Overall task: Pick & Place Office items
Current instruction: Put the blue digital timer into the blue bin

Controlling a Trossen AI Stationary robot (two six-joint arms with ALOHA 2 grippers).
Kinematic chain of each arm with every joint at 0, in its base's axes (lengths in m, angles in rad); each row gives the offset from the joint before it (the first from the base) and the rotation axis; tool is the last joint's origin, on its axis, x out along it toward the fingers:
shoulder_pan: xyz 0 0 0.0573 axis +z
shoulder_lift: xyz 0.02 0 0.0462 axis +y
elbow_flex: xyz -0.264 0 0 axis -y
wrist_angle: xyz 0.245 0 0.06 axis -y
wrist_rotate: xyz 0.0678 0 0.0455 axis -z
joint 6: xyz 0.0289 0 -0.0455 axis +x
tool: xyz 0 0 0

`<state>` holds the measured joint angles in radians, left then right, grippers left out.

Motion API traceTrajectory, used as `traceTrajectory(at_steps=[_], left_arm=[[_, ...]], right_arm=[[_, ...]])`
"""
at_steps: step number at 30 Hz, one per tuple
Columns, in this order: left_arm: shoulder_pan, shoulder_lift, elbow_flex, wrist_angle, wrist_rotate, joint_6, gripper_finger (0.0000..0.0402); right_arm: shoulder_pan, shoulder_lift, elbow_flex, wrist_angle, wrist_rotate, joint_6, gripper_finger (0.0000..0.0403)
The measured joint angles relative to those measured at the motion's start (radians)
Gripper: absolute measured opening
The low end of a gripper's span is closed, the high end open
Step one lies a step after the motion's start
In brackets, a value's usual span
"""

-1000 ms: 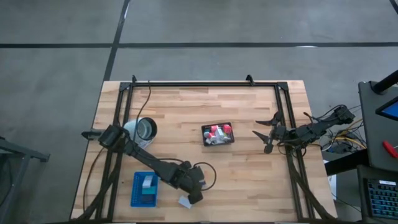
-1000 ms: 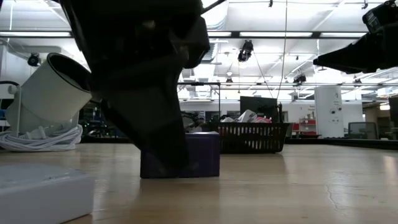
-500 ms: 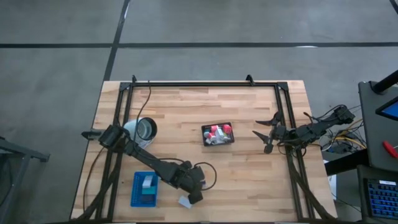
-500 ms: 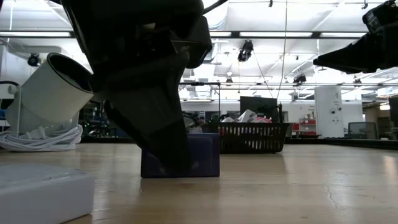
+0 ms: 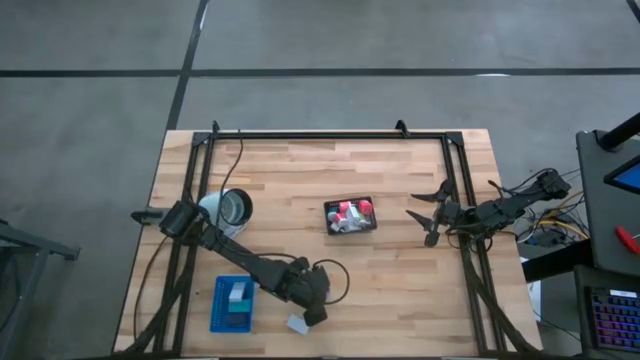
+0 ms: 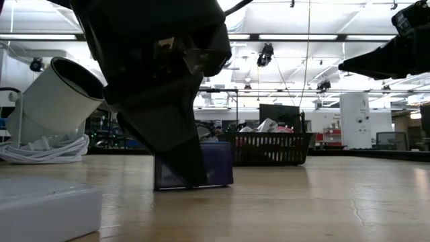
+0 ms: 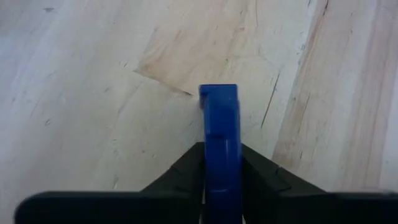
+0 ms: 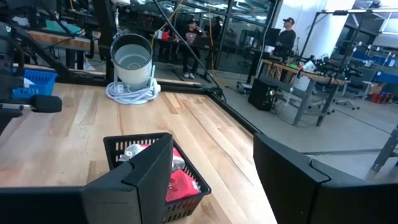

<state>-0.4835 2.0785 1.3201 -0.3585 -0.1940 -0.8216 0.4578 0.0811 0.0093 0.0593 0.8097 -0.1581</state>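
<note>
A grey concrete floor (image 5: 330,40) crossed by dark lines surrounds the wooden table (image 5: 400,280). Beyond it, long ceiling lights (image 6: 302,37) glow over a busy workshop, with workbenches (image 8: 292,71) and two people standing far back.

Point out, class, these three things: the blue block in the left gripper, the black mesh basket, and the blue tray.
Blue block (image 7: 220,134): left wrist view, on its narrow upper edge.
Black mesh basket (image 5: 349,229): high view, on its near rim.
Blue tray (image 5: 219,305): high view, on its bare left side.
</note>
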Motion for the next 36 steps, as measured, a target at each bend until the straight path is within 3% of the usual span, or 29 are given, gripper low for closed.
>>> traceTrajectory(at_steps=[5,22,33,36], left_arm=[[-0.001,0.0,0.0,0.005,0.001,0.0,0.0058],[0.003,-0.008,0.0,-0.003,0.003,0.026,0.0063],[0.017,-0.141,0.0,-0.147,-0.019,0.078,0.0063],[0.017,-0.192,0.0,-0.192,-0.065,0.05,0.0062]], right_arm=[[0.0,0.0,0.0,0.0,0.0,0.0,0.0217],[0.0,0.0,0.0,0.0,0.0,-0.001,0.0217],[0.0,0.0,0.0,0.0,0.0,-0.002,0.0217],[0.0,0.0,0.0,0.0,0.0,0.0,0.0217]])
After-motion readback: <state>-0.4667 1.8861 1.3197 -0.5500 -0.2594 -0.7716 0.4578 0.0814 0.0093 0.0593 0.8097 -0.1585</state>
